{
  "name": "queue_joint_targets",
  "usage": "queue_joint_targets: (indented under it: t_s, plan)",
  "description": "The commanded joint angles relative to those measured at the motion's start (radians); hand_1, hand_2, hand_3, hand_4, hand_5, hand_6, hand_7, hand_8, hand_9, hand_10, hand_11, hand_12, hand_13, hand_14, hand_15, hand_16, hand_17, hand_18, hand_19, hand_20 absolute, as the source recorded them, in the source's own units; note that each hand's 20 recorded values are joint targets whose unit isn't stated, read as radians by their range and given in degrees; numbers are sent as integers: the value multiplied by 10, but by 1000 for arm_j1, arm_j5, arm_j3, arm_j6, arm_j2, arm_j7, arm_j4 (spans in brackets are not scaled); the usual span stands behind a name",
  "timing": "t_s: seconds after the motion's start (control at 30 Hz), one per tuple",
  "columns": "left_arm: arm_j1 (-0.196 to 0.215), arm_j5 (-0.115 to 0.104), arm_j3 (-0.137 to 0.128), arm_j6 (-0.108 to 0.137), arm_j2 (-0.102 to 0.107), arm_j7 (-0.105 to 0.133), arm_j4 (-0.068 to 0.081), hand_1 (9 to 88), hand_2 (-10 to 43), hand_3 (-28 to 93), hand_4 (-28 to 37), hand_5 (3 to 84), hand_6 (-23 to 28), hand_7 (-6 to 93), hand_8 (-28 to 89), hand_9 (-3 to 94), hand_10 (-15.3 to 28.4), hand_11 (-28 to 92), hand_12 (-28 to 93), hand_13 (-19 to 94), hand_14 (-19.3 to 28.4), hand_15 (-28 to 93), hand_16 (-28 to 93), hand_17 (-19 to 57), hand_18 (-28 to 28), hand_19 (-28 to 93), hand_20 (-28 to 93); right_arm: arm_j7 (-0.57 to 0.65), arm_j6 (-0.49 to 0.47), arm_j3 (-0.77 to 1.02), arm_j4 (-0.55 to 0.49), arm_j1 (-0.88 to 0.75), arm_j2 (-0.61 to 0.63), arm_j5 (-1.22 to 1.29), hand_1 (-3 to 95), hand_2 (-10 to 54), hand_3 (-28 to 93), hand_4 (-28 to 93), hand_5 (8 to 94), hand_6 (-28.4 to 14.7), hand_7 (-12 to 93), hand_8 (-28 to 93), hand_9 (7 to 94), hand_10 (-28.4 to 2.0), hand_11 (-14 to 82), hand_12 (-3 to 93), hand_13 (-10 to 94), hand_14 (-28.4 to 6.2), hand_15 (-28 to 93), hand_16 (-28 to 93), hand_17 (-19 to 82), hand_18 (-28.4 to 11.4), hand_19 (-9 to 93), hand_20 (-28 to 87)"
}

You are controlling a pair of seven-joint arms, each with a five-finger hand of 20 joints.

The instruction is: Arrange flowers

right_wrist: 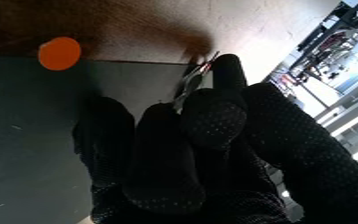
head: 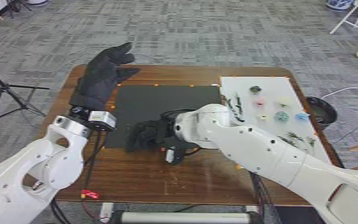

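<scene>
Right hand (right_wrist: 214, 120), curled nearly closed, pinches a slim metallic item (right_wrist: 193, 82) near the black mat's (head: 167, 97) edge; left hand (head: 99, 82) is loosely open by the mat's far left corner. Flowers (head: 281, 116) lie right of the mat. Judged step: positioning the item; next, a steady, controlled release.

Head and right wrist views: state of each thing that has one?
Left hand: open, raised
Right hand: fingers closed on the thin metallic item
Thin metallic item: held
Black mat: laid flat
White sheet: flat, flowers spread on it
Teal flower: lying loose
</scene>
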Motion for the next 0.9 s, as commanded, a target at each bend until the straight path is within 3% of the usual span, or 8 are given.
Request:
queue_joint_targets:
  t_s: [0.03,0.2,0.27,0.33,0.4,0.5,0.63,0.9]
  plan:
    - [15,-7,-16,8,-8,7,-4,294,-83,739,-257,236,18,416,-232,169,130,534,19,188,188,698,-170,-153,198,343,203,-35,-24,19,-42,-5,16,-31,219,194,932,-13,511,29,245,-168,829,-101,634,394,838,-75,835,347,510,-239,932,690]
    - [18,-6,-18,6,-10,9,-4,289,-84,743,-257,229,11,430,-235,166,119,533,21,179,168,685,-164,-153,198,383,184,-65,-4,45,-79,-25,45,-17,218,196,932,-15,515,30,237,-166,828,-100,635,395,837,-75,835,346,509,-241,932,691]
    - [20,-8,-19,7,-10,8,-4,286,-83,744,-254,226,9,434,-237,162,111,518,19,155,166,651,-170,-158,196,382,169,-90,61,47,-107,-31,67,-7,224,196,932,-47,515,31,242,-169,826,-102,634,396,836,-77,835,348,507,-240,932,690]
    - [30,-8,-27,8,-11,8,-8,283,-79,737,-248,226,9,425,-230,162,107,499,27,136,169,614,-161,-163,197,385,147,-118,136,46,-125,-36,83,-22,250,156,931,-122,515,28,240,-168,814,-106,633,397,823,-82,834,348,489,-242,932,683]
    - [29,-8,-26,8,-12,8,-7,284,-74,721,-239,231,13,375,-193,159,113,425,63,112,181,513,-120,-163,199,399,109,-146,249,22,-139,-32,105,-34,265,132,929,-160,515,24,235,-165,799,-112,632,397,807,-88,834,348,471,-242,932,674]
    - [27,-9,-25,11,-11,10,-7,282,-68,711,-230,231,17,353,-167,155,124,395,94,76,206,489,-100,-171,201,416,86,-176,301,24,-146,-30,117,-114,305,98,925,-186,512,14,209,-147,760,-124,615,416,762,-100,836,334,418,-244,932,636]
    - [25,-11,-24,11,-10,9,-6,284,-65,700,-226,239,23,327,-153,157,136,368,108,69,217,483,-107,-163,203,432,70,-156,249,27,-150,-20,101,-195,298,127,932,-156,465,26,211,-152,762,-122,591,454,772,-101,845,323,429,-244,932,645]
    - [1,-11,-4,7,-12,6,2,283,-77,713,-245,244,16,347,-180,175,113,433,87,128,194,608,-165,-174,211,471,36,-70,217,-47,-112,38,36,-414,255,197,932,-71,372,51,250,-182,807,-114,642,361,819,-82,846,318,489,-242,932,677]
